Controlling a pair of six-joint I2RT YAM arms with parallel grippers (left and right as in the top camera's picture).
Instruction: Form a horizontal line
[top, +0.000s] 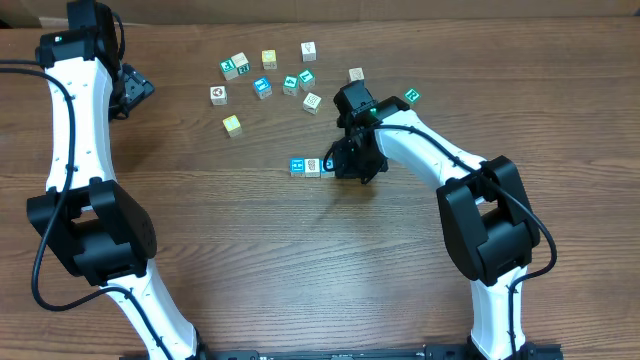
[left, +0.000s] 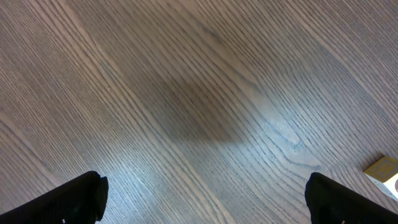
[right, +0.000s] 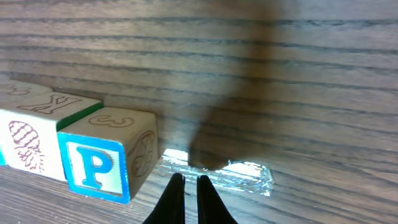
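The horizontal line (top: 312, 166) is a short row of three cubes touching side by side: a blue one (top: 297, 166), a white one with a grey picture (top: 313, 166) and a blue-letter "P" cube (top: 328, 163). The right wrist view shows the P cube (right: 93, 165) and the picture cube (right: 25, 144). My right gripper (top: 352, 160) is shut and empty, its tips (right: 186, 190) low just right of the P cube. A teal-green cube (top: 411, 97) lies apart, beyond the right arm. My left gripper (top: 135, 90) is open and empty (left: 208, 202) at the far left.
Several loose cubes lie scattered at the back middle (top: 269, 59), among them a yellow one (top: 232, 125) and a white one (top: 218, 95). A shiny tape patch (right: 239, 171) lies just right of the P cube. A cube corner (left: 384, 174) shows at the left wrist view's right edge.
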